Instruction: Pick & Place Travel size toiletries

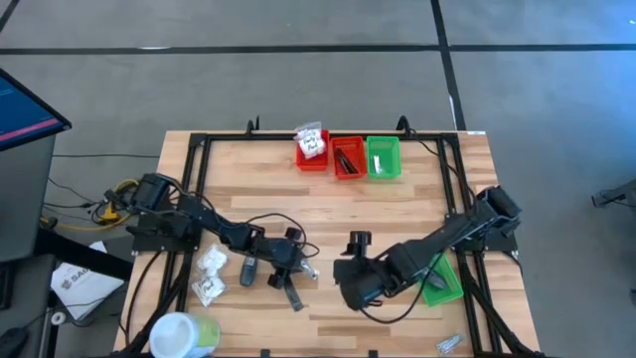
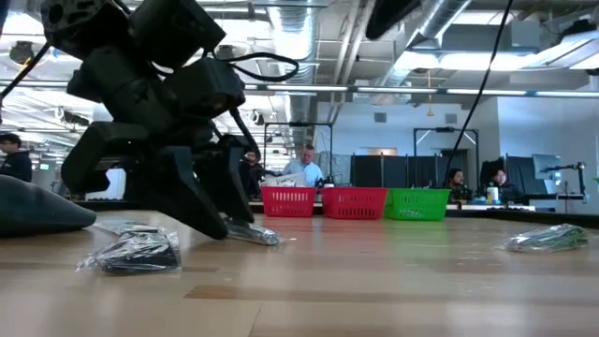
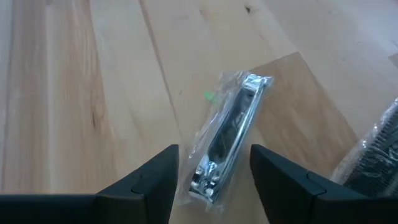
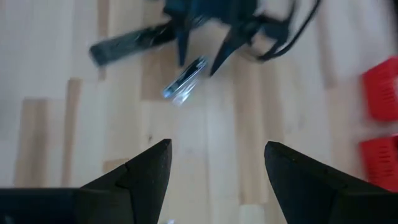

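Left gripper astride wrapped nail clipper.

- Left hand hovers low over the surface, near side.
- Right hand waits mid-surface.
- Three bins (two red, one green) stand at the far edge.

Inventory by count, as visible:

- Arms: two, one at the left and one at the right of the counter.
- Bins at the far edge: three in a row, namely two red bins and one green bin.
- White crinkly packets: two, near left.
- Dark sticks: two loose on the counter, near centre-left.
- Wrapped silvery nail clipper: one.
- White-and-green tub: one, near left corner.
- Silvery sachet: one cluster near the right corner; exact count cannot be told.
- Green bin: one, near right.
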